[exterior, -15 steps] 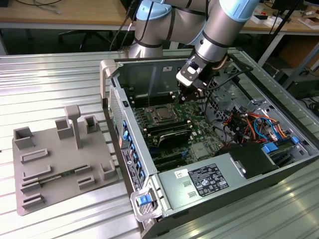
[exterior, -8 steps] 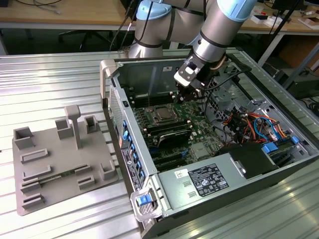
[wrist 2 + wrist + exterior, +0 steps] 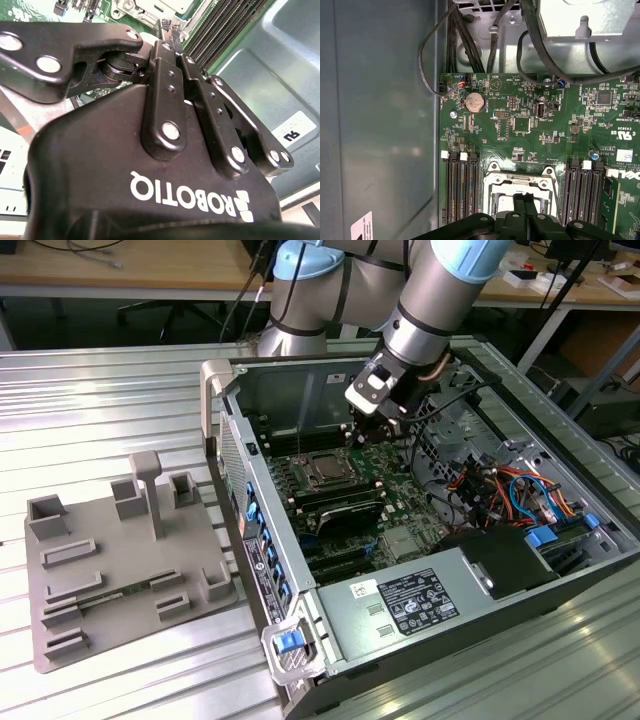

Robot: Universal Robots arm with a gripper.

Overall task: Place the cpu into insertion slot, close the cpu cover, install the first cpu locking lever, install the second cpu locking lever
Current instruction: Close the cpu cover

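An open computer case (image 3: pixel 236 430) lies on the table with its green motherboard (image 3: pixel 545 135) facing up. The insertion slot (image 3: pixel 325 472) sits on the board between banks of memory slots. In the first wrist view the silvery cpu cover (image 3: pixel 520 179) lies as a frame around the slot, and the grey top of the cpu (image 3: pixel 504 202) shows inside its cut-out. My gripper (image 3: pixel 392 430) hangs above the board, just over the slot's edge. Its thin black fingertips (image 3: pixel 522 199) are pressed together, shut, with nothing visible between them, as the gripper (image 3: pixel 169 26) also shows in the second wrist view. I cannot make out the locking levers.
Long black memory slots (image 3: pixel 462 185) flank the slot on both sides. Black cables (image 3: pixel 470 40) run along the case wall beyond the board, and a coin cell (image 3: pixel 474 102) sits near them. A grey power supply (image 3: pixel 400 605) and coloured wiring (image 3: pixel 510 490) fill the case's near end. A grey fixture plate (image 3: pixel 120 560) lies on the exterior view's left.
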